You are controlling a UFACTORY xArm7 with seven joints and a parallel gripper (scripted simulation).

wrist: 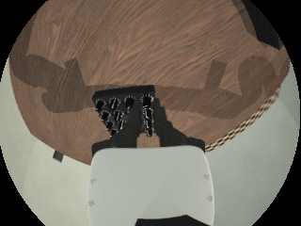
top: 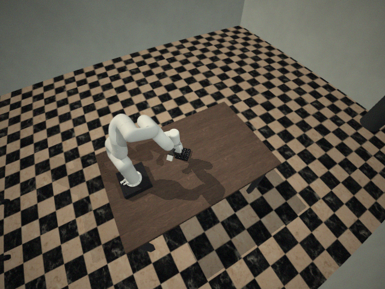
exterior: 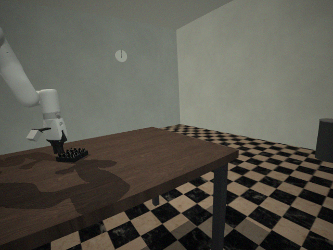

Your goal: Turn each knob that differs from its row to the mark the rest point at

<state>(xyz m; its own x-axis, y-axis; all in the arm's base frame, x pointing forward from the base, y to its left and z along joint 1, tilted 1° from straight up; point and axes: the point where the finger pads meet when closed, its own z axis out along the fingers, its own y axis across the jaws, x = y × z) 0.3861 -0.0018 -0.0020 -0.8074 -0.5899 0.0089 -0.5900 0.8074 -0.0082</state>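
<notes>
The knob box (top: pixel 182 153) (exterior: pixel 72 155) (wrist: pixel 126 113) stands flat on the brown bench (top: pixel 217 133) (exterior: pixel 161 150), roughly midway between the two long edges and somewhat nearer the short edge where the arm's black base plate (top: pixel 130 194) sits. A broad stretch of wood lies open between the box and the opposite short edge, and both long edges are well apart from the box. The white arm (top: pixel 136 130) bends over from its base and points the gripper (top: pixel 177 151) (exterior: pixel 58 150) (wrist: pixel 146 135) straight down at the side of the box that faces the base. From the wrist, the dark fingers stand a narrow way apart, with one file of knobs in the gap between them; they pinch nothing. A small white block (top: pixel 169 157) (exterior: pixel 33 134) juts from the wrist on the side away from the box. Off the bench, a dark cylinder (top: pixel 374 116) (exterior: pixel 325 139) stands on the chequered floor by the wall, and a round white disc (exterior: pixel 120 55) hangs on the back wall. The printed knob names and marks are too small to read in any view.
</notes>
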